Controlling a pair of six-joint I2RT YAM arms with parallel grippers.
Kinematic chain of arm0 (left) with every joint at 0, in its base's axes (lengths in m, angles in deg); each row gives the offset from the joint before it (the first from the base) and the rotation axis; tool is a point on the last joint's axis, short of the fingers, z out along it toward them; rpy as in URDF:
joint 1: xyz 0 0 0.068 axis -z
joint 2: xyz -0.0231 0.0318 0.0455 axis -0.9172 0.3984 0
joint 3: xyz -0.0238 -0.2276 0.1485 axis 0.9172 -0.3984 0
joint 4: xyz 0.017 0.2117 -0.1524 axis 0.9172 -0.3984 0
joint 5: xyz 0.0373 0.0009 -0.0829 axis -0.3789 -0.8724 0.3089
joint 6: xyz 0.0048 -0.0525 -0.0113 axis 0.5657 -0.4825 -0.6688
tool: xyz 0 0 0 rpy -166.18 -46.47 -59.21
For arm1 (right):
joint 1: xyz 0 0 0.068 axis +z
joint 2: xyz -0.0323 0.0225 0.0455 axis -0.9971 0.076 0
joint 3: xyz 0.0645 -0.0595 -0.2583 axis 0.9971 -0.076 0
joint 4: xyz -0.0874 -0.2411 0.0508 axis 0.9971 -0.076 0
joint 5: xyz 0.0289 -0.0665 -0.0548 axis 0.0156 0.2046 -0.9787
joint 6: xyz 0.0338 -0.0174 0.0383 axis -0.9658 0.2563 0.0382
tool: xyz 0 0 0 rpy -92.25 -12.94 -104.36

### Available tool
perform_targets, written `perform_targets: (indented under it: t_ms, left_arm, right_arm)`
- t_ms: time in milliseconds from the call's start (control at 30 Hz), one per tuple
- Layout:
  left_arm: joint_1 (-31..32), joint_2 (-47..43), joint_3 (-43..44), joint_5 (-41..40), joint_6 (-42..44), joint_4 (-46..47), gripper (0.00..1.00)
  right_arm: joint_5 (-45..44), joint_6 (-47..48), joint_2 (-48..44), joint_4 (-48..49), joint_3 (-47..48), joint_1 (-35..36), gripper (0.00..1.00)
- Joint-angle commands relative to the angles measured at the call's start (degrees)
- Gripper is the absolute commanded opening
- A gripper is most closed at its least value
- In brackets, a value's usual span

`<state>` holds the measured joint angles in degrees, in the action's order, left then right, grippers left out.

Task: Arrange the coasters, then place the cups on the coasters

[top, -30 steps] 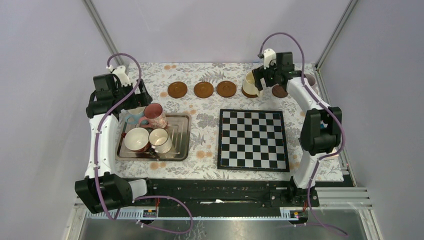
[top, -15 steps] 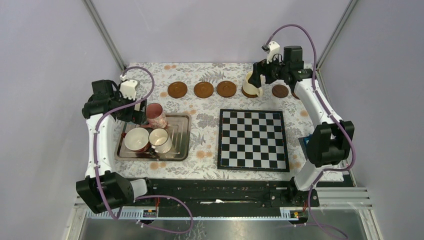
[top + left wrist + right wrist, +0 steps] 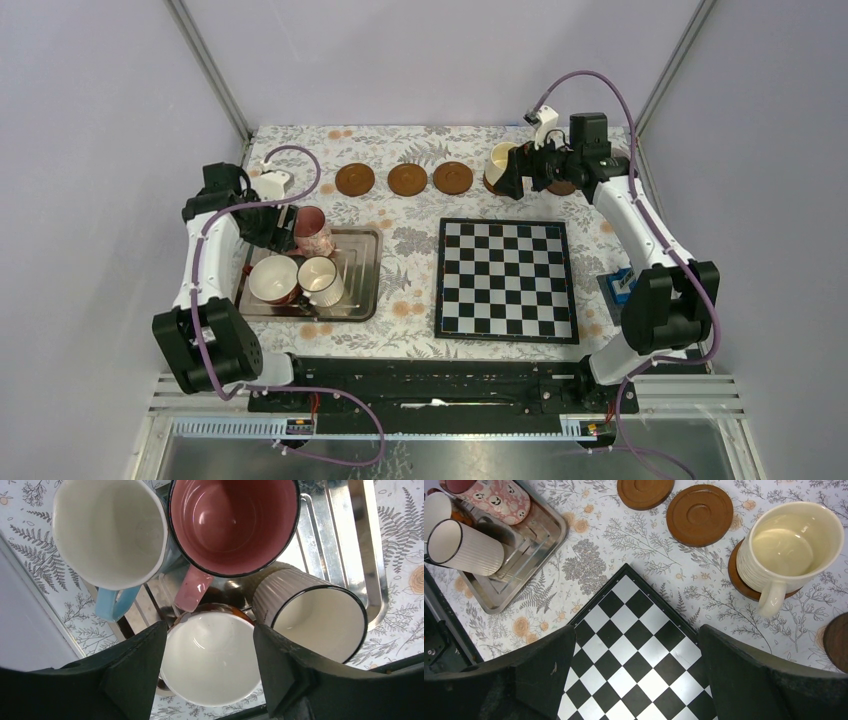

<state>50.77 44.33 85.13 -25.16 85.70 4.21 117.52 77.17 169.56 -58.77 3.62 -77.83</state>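
Note:
Three bare coasters (image 3: 407, 180) lie in a row at the back. A fourth coaster (image 3: 736, 575) carries the cream-yellow cup (image 3: 500, 160), which stands upright. My right gripper (image 3: 512, 180) hangs open beside that cup, over the chessboard's far edge, and in its wrist view the right gripper (image 3: 636, 630) holds nothing. The metal tray (image 3: 365, 270) holds the pink cup (image 3: 235, 525), the light blue cup (image 3: 107, 530), the ribbed white cup (image 3: 312, 617) and the wide dark-red cup (image 3: 210, 660). My left gripper (image 3: 209, 627) hovers over them with jaws apart, gripping nothing.
The black-and-white chessboard (image 3: 505, 280) fills the right middle of the table. Another coaster (image 3: 839, 640) shows at the right edge of the right wrist view. A small blue object (image 3: 622, 283) lies by the right arm. Frame posts stand at the back corners.
My left gripper has swung in over the tray's cups and its jaws have narrowed. My right arm has drawn back from the cream-yellow cup, which stays on its coaster.

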Motion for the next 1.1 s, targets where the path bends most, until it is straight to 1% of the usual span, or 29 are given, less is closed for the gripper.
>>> perform_targets:
  t_ms: [0, 200, 433, 767, 1067]
  left_arm:
    - [-0.3, 1.16, -1.12, 0.67, 2.31, 5.07, 0.69]
    - [-0.28, 3.11, -2.03, 0.22, 3.8, 7.24, 0.63]
    - [-0.12, 4.59, -2.55, 3.01, 5.0, 7.82, 0.55]
    - [2.96, 4.75, -4.62, 3.0, 3.76, 8.1, 0.39]
    - [6.29, 6.21, -6.8, 1.02, 0.55, 11.63, 0.36]
  right_arm:
    - [2.2, 0.72, -3.4, 0.62, -0.32, -0.08, 1.0]
    - [2.2, 0.82, -3.39, 0.1, -0.16, -0.16, 1.0]
    - [2.5, 0.4, -2.98, 0.09, 0.08, -0.15, 1.0]
    - [2.49, 0.23, -2.89, -0.04, 0.19, -0.15, 0.99]
    - [2.5, 0.27, -2.93, -0.25, 0.33, -0.14, 1.0]
